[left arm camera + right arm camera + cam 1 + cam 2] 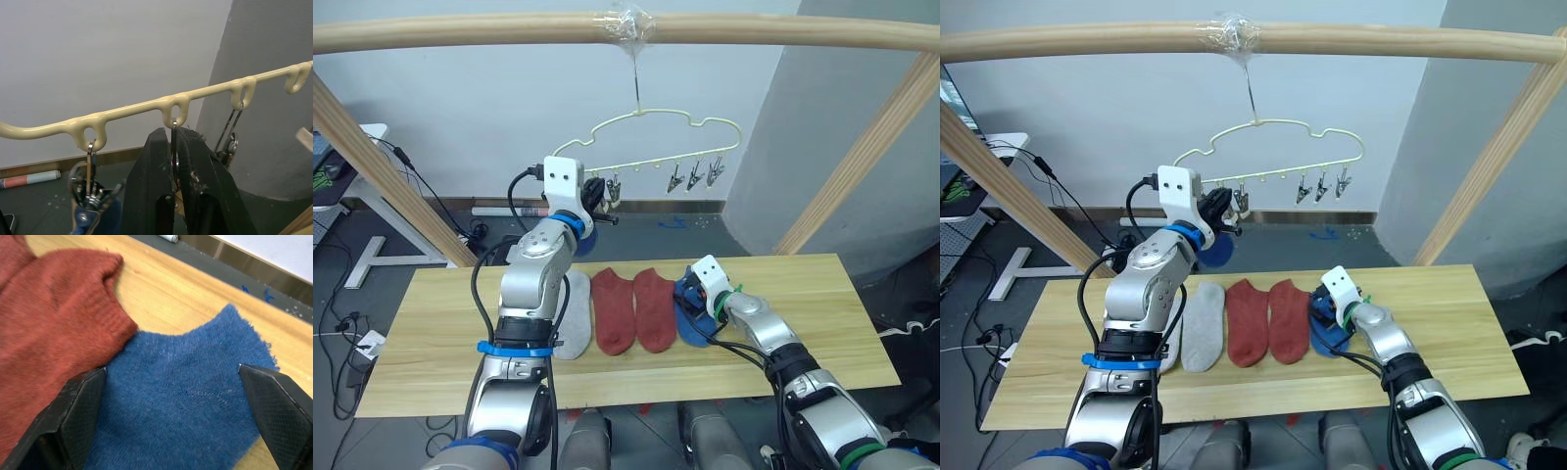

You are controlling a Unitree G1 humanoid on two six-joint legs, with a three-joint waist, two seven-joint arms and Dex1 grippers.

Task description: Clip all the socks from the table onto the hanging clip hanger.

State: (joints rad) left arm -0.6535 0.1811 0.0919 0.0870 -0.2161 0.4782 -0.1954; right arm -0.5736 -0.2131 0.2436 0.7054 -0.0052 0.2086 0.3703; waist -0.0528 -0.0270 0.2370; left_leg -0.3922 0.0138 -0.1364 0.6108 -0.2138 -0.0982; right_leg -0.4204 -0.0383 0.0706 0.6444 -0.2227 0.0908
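Note:
The cream clip hanger (658, 121) hangs from a wooden bar (460, 34) above the table (822, 323). My left gripper (174, 134) is raised to it and is shut on one metal clip (174, 147). A blue sock (1219, 250) hangs from the neighbouring clip beside it. On the table two light grey socks (576, 313), two rust red socks (613, 308) (655, 308) and a blue sock (186, 401) lie in a row. Low over this blue sock's end is my right gripper (171, 368), open, a finger on each side.
Three free clips (695, 176) hang at the hanger's right end. Slanted wooden posts (382, 166) (862, 166) stand at both back corners of the table. Cables and a white stand (372, 255) lie on the floor to the left.

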